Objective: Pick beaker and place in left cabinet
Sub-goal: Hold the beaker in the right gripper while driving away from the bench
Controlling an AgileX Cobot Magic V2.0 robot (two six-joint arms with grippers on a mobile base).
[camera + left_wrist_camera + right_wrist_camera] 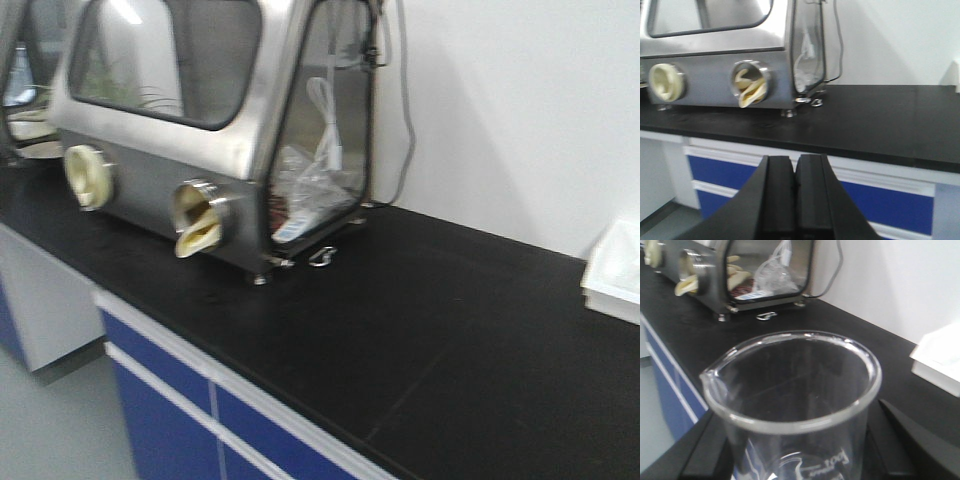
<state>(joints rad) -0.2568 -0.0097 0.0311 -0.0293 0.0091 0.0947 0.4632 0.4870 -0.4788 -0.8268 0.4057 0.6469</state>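
Outwardly, the exterior front-facing view shows a long black-topped desk [430, 330] running along a white wall [500, 100]. At its left end stands a stainless-steel glove box with a slanted window [160, 150]. It has two round ports in its front, and a cream rubber glove [197, 230] droops from the nearer one. Blue-fronted cupboards with white trim [170, 420] sit under the desk top, and a white tray [615, 270] lies at the right edge.

From the left wrist, the left gripper [795, 167] is clenched: its two black fingers press flat together with nothing between them, in front of the blue cupboards.

From the right wrist, the right gripper [800, 455] grasps a clear glass cylindrical beaker [795, 440], with a black finger [705, 450] against either side of the glass. The beaker stands upright, its pour spout towards the picture's left, with the desk and glove box behind it. White printing low on the glass is blurred and cut off, and I cannot read it.
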